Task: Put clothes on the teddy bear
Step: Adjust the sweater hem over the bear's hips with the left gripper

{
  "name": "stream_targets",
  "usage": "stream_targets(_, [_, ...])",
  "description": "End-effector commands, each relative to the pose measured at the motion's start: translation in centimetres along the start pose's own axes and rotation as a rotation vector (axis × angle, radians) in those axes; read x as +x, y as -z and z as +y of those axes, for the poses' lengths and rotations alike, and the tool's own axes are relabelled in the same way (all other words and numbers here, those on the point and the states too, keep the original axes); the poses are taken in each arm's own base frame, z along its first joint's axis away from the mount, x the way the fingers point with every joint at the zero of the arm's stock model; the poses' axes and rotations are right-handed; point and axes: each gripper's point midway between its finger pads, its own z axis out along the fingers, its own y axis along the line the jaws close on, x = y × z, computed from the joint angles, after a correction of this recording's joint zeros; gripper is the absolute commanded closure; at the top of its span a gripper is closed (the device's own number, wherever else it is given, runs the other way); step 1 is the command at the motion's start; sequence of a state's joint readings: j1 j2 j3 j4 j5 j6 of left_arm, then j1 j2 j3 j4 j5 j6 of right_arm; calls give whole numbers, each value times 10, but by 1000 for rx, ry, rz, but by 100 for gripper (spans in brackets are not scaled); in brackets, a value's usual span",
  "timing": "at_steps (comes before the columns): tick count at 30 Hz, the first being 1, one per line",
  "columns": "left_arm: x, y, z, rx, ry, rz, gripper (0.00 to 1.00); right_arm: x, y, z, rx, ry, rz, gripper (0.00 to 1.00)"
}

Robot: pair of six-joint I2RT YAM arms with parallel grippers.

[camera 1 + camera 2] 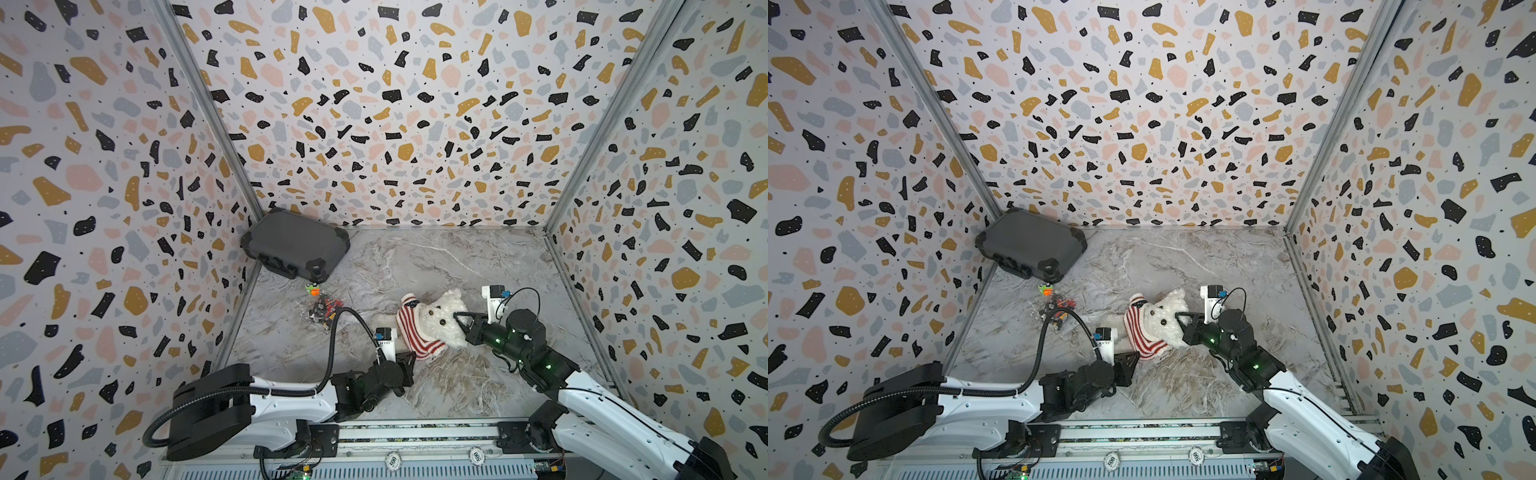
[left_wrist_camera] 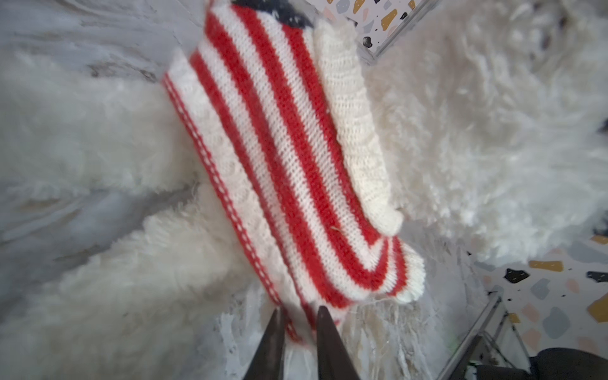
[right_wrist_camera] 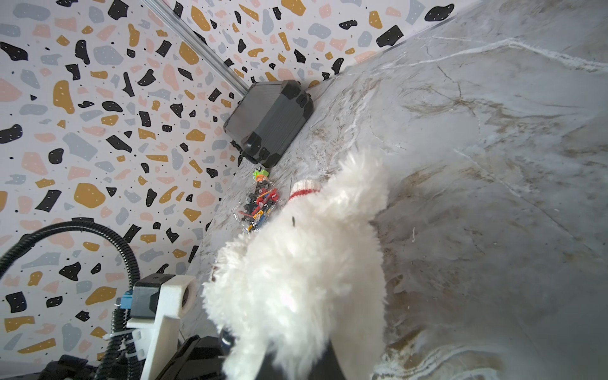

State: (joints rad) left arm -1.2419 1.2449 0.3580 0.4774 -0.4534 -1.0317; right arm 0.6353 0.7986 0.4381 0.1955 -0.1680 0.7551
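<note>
marble counter [image 1: 415, 257]: right claw [image 1: 457, 316] pinches head fur on the teddy bear [image 1: 446, 305]; left claw [image 2: 300, 317] slightly parted astride the hem of the striped sweater [image 2: 289, 148].

The fluffy white plush teddy bear [image 1: 441, 316] lay face-up on the marble tabletop [image 1: 436, 257], head toward the right. A red-and-white striped knit sweater [image 1: 409, 329] covered its torso, leaving the legs bare.

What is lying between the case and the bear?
A small green-and-orange toy and a clear bag of small parts lie between the case and the bear, shown in both top views and the right wrist view.
</note>
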Motion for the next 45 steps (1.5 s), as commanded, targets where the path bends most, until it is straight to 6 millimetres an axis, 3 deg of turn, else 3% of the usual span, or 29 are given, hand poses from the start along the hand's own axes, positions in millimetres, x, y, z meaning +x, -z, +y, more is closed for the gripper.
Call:
stream_targets(1, [-10, 1, -19, 66, 35, -43, 64, -19, 6, 9, -23, -14, -93, 100])
stream_targets(6, [-3, -1, -26, 66, 66, -60, 57, -20, 7, 8, -18, -25, -105, 100])
stream_targets(15, [-9, -3, -17, 55, 180, -142, 69, -18, 9, 7, -17, -27, -104, 100])
stream_targets(24, [-27, -11, -13, 32, 178, -170, 70, -16, 10, 6, -16, -29, -104, 100])
stream_targets(36, [-25, -25, -6, 1, 168, -146, 76, -15, 11, 4, -13, -30, -108, 100])
stream_targets(45, [-25, -27, -3, -4, 167, -137, 97, -16, 12, 3, -7, -29, -117, 100])
